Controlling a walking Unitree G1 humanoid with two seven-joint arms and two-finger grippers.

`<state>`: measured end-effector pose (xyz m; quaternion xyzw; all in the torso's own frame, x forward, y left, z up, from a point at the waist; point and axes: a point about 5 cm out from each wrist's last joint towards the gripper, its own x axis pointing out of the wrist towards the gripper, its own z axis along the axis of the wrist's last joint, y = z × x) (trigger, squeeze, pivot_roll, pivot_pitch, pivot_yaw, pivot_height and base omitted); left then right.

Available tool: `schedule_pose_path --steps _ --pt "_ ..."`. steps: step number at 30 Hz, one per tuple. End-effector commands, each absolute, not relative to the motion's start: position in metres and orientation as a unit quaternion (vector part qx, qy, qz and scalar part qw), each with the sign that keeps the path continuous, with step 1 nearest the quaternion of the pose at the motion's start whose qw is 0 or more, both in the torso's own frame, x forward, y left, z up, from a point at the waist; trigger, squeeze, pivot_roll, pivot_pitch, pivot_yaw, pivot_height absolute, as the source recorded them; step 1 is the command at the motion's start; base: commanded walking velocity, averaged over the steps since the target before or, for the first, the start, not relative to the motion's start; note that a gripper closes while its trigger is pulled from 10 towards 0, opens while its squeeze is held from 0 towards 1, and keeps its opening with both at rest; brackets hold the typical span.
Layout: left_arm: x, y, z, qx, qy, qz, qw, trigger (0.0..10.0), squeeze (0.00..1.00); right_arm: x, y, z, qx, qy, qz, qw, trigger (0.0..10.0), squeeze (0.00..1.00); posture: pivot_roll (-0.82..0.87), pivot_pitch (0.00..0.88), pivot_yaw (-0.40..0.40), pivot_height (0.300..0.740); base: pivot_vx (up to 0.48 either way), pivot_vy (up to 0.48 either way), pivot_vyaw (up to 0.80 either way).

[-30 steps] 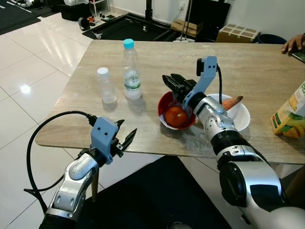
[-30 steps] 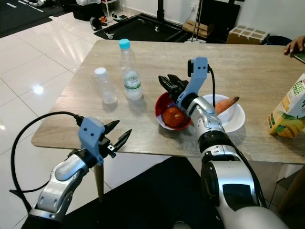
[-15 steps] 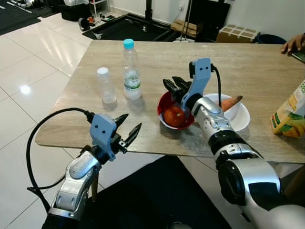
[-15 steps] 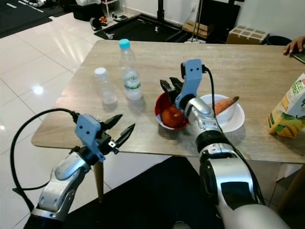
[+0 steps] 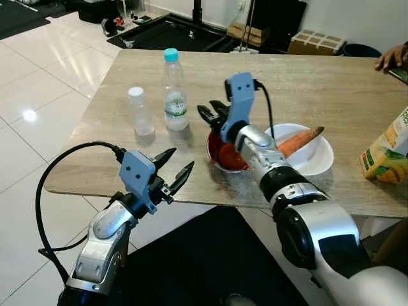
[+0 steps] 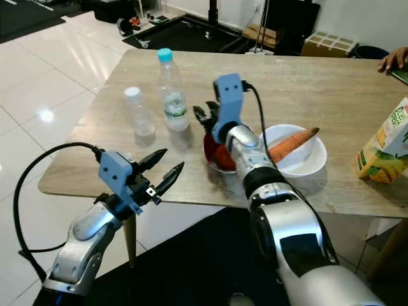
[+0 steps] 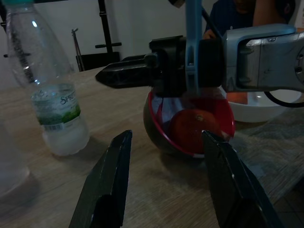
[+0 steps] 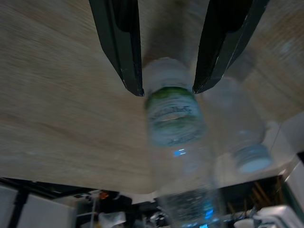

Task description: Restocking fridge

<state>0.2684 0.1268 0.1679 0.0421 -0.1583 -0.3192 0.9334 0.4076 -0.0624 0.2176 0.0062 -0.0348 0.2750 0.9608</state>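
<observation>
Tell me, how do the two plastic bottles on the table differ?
The tall bottle has a blue cap and a green-and-white label; the short bottle has a white cap and no label that I can see. The tall bottle stands nearer the red bowl and the right gripper, whose open fingers point toward it. Both are clear and upright.

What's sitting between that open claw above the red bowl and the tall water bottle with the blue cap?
Nothing, just bare tabletop. In the right wrist view the right gripper's open fingers frame the bottle with an open gap.
</observation>
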Motion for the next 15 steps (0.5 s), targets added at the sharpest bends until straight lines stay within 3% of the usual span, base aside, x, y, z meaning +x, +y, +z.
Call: schedule_pose_path --steps 1,8,10,12,15 --pt "0.266 0.128 0.167 0.039 -0.16 -0.316 0.934 10.0 0.0 0.407 -0.058 0.218 0.005 -0.034 0.282 0.959 10.0 0.0 -0.11 0.157 -0.008 0.74 0.0 0.0 0.0" --pt "0.266 0.13 0.167 0.042 -0.158 -0.311 0.936 10.0 0.0 0.404 -0.05 0.231 0.078 -0.066 0.327 0.939 10.0 0.0 -0.11 0.158 -0.008 0.74 0.0 0.0 0.0" --pt "0.27 0.132 0.167 0.046 -0.159 -0.301 0.939 10.0 0.0 0.398 -0.04 0.237 0.115 -0.082 0.403 0.904 10.0 0.0 -0.12 0.161 0.001 0.74 0.0 0.0 0.0" --pt "0.274 0.134 0.168 0.046 -0.159 -0.294 0.941 10.0 0.0 0.39 -0.027 0.233 0.088 -0.083 0.462 0.878 10.0 0.0 -0.13 0.162 0.01 0.74 0.0 0.0 0.0" --pt "0.278 0.135 0.168 0.044 -0.159 -0.292 0.942 10.0 0.0 0.384 -0.014 0.222 0.041 -0.068 0.478 0.875 10.0 0.0 -0.14 0.162 0.016 0.74 0.0 0.0 0.0"
